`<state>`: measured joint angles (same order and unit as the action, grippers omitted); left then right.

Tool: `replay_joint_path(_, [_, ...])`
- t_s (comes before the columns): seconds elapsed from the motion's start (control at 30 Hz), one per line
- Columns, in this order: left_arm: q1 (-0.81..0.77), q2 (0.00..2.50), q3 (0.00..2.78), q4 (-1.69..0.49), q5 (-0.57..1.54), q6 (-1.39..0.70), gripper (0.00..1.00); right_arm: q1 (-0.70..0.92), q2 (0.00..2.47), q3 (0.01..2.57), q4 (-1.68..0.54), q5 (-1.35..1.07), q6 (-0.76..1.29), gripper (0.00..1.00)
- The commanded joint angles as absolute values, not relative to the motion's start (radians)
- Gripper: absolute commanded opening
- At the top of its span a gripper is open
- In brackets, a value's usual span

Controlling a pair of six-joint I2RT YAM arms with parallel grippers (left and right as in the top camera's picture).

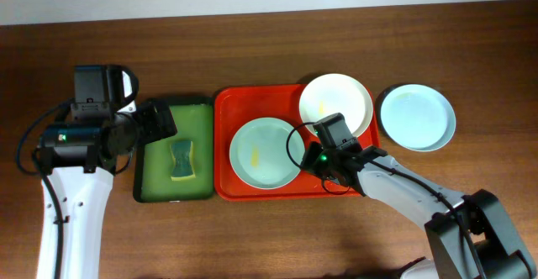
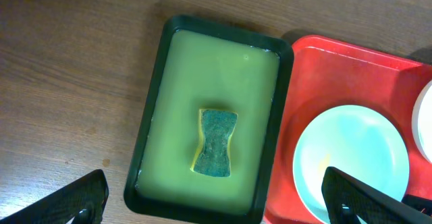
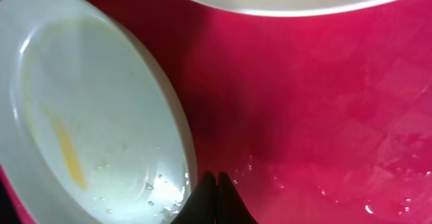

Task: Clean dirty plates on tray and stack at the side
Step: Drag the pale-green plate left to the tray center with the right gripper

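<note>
Nearest to the overhead camera are the two arms. The left gripper [image 1: 158, 119] hangs over the far left corner of the green tray [image 1: 151, 186], its fingers wide apart and empty. A sponge [image 1: 181, 160] lies in the middle of that green tray. Next to it on the surface [image 1: 252, 52] is the red tray [image 1: 225, 186]. A blue plate [image 1: 265, 153] lies in its left half, and a white plate [image 1: 336, 102] sits at its far right corner, over the rim. A third plate [image 1: 418, 117] lies on the surface just beside the right edge of the tray and looks clean. The right gripper [image 1: 314, 163] is low over the tray, at the right side of the blue plate.

From the left wrist, the sponge is below the open fingers, upright in shape, with a narrow waist.

From the right wrist, the fingers are pressed together with nothing between them. Their tips are down on the tray floor, just beside the rim of the blue plate. A yellow smear [image 3: 67, 153] shows on this plate, and water drops lie near it.

I judge nothing is in hand now. The next move probably calls for the left gripper to go down and close across the waist of the sponge, while the right one opens and moves up toward the white plate.
</note>
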<state>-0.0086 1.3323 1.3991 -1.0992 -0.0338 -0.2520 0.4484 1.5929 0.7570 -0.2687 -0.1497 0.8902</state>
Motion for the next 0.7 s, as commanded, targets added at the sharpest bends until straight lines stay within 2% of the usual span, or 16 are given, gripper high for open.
replay_joint_path(0.0, [-0.004, 1.327, 1.411, -1.097, -0.033, -0.261, 0.99, 0.458, 1.603, 0.765, -0.286, -0.123, 0.868, 0.31])
replay_joint_path(0.1, [-0.004, 1.327, 1.411, -1.097, -0.033, -0.261, 0.99, 0.457, 1.594, 0.847, -0.398, -0.123, 0.718, 0.65])
replay_joint_path(0.13, [-0.004, 1.327, 1.411, -1.097, -0.033, -0.261, 0.99, 0.457, 1.594, 0.903, -0.470, -0.122, 0.653, 0.71])
replay_joint_path(0.23, [-0.004, 1.327, 1.411, -1.097, -0.033, -0.261, 0.99, 0.457, 1.594, 1.053, -0.638, -0.118, 0.511, 0.79])
replay_joint_path(0.33, [-0.004, 1.327, 1.411, -1.097, -0.033, -0.261, 0.99, 0.424, 1.594, 1.167, -0.765, -0.118, 0.456, 0.85])
replay_joint_path(0.67, [-0.004, 1.327, 1.411, -1.097, -0.033, -0.261, 0.99, 0.386, 1.666, 1.165, -0.831, -0.119, 0.422, 0.87])
